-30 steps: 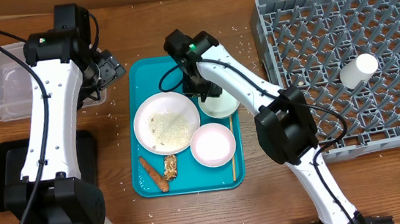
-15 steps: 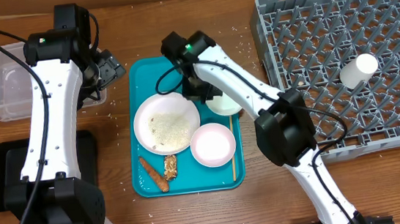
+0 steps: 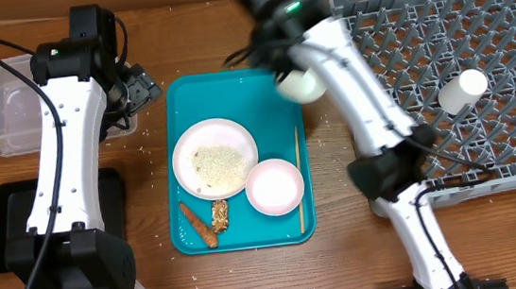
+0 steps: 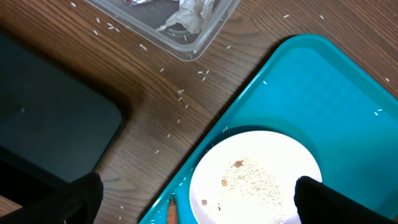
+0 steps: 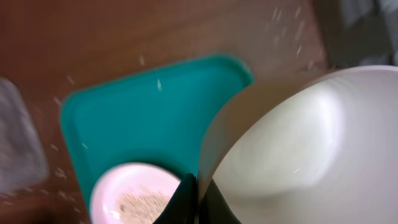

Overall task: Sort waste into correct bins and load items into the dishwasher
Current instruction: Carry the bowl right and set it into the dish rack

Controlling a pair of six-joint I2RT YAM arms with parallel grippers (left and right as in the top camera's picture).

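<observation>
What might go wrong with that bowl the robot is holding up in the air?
1. The right gripper pinches only the thin rim of the bowl, so it may slip out and drop onto the table.
2. The bowl hangs close to the side of the grey rack and might knock against it on the way in.
3. A white cup already lies in the rack; a careless placement may bump it.
</observation>
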